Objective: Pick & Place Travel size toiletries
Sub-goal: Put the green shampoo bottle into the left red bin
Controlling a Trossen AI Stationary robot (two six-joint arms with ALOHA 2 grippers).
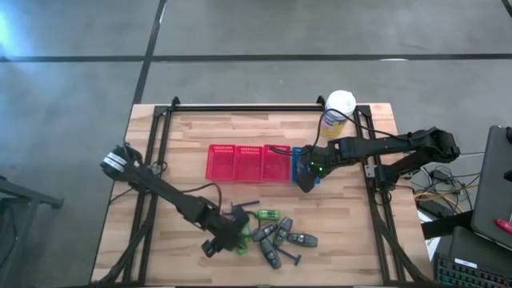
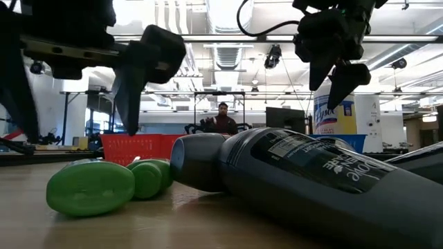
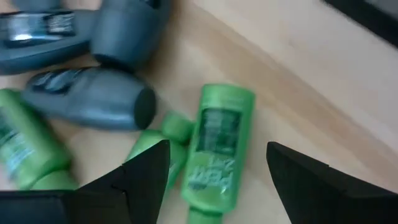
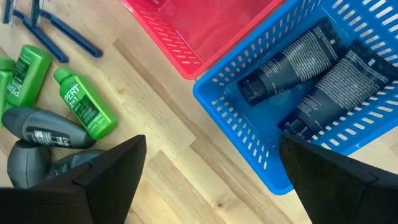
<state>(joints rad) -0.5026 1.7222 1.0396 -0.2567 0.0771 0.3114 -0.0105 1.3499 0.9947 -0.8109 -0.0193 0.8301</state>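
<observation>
The left pincer (image 1: 228, 240) hangs low over the pile of toiletries at the near edge of the table (image 1: 344, 248), its two fingers (image 3: 146, 177) spread apart and clamped on nothing. Straight ahead of it, between the spread fingers, lies a green bottle (image 3: 217, 146) flat on the wood; a second green bottle (image 3: 152, 146) lies just beside it, touching it, and a grey tube (image 3: 93, 99) lies a little farther on, next to more grey tubes. In the high view the pile reaches out from this pincer toward the right arm's side, with grey tubes (image 1: 280, 236) and one green bottle (image 1: 266, 214) near it and thin dark sticks (image 1: 246, 205) at the edges.

The right pincer (image 1: 306, 178) hovers over the blue basket (image 4: 249, 124), its fingers (image 4: 112, 180) wide apart and empty. Below it, inside the blue basket, two grey tubes (image 4: 292, 59) lie side by side. The red baskets (image 1: 248, 162) stand just beside the blue one, touching it. Behind this pincer stands a yellow canister (image 1: 337, 114) with a white lid.
</observation>
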